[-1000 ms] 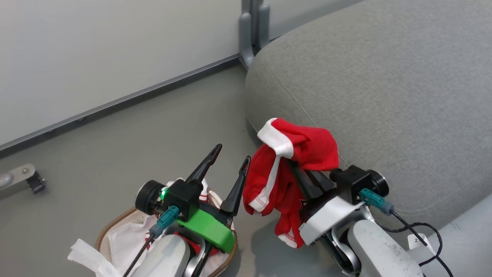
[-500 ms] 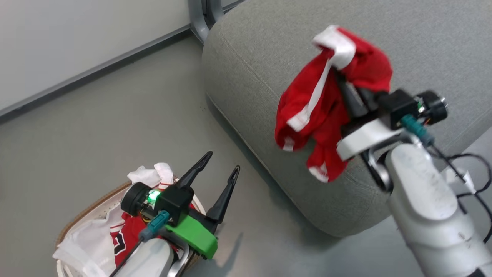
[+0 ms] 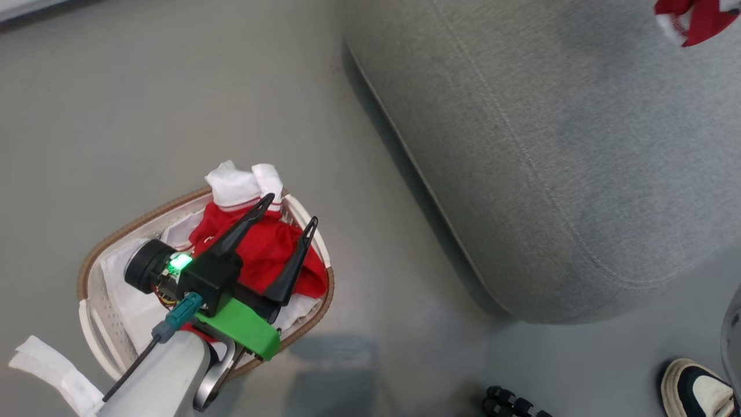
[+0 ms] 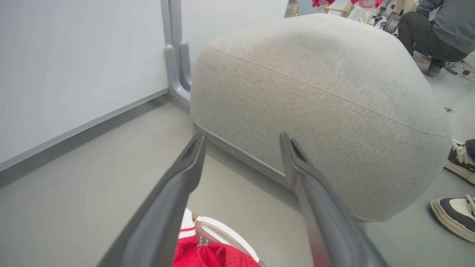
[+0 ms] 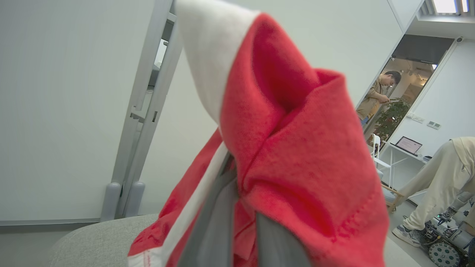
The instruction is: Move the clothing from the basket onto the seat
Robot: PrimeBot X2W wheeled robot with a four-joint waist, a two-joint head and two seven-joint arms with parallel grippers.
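The basket (image 3: 92, 272) sits on the floor at the lower left, its white liner holding red clothing (image 3: 260, 249) with a white striped cuff. My left gripper (image 3: 289, 209) hangs open just above that clothing, nothing between its fingers. In the left wrist view the left gripper (image 4: 243, 137) points at the grey seat (image 4: 315, 92), with the clothing (image 4: 215, 256) and the basket rim (image 4: 226, 237) below it. My right gripper (image 5: 240, 200) is shut on a red and white garment (image 5: 297, 155) draped over its fingers. A corner of that garment (image 3: 694, 17) shows above the seat (image 3: 550, 145).
A person's shoe (image 3: 694, 388) and a small black wheeled base (image 3: 509, 402) stand on the floor below the seat. Two more shoes (image 4: 456, 215) lie by the seat's side. A grey partition foot (image 4: 178, 55) meets the wall behind. People stand in the background (image 5: 441, 189).
The head camera has tilted down toward the basket. My right arm has carried the red garment up and over the seat, to the picture's top right edge. The left gripper stays open above the basket.
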